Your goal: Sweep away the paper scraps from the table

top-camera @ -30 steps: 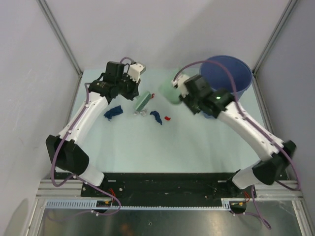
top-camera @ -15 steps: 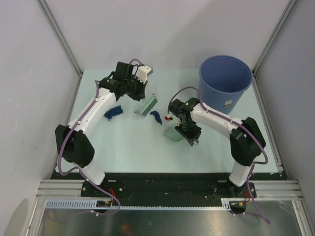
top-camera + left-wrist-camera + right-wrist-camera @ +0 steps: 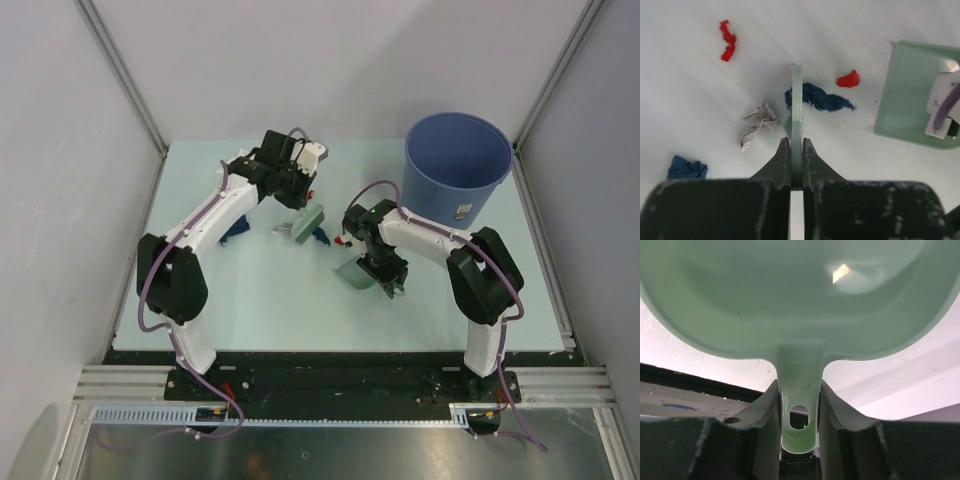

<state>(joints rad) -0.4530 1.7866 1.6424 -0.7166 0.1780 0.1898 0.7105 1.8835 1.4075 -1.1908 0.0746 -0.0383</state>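
Note:
My left gripper (image 3: 297, 192) is shut on the sage-green brush (image 3: 311, 221), seen edge-on in the left wrist view (image 3: 797, 112). The brush stands on the table (image 3: 250, 290) between a grey-white scrap (image 3: 758, 125) and a dark blue scrap (image 3: 818, 98). A red scrap (image 3: 848, 79) lies beyond the dark blue one, toward the dustpan (image 3: 910, 95). Another red scrap (image 3: 728, 40) and a blue scrap (image 3: 686, 168) lie further off. My right gripper (image 3: 386, 266) is shut on the handle of the dustpan (image 3: 351, 273), which fills the right wrist view (image 3: 800, 295).
A large blue bucket (image 3: 458, 162) stands at the back right of the table. Grey walls and metal posts close in the back and sides. A black rail (image 3: 330, 360) runs along the front edge.
My left gripper moved right with the brush, up against the dark blue scrap. My right gripper brought the dustpan down from beside the bucket to the table, then shifted only slightly.

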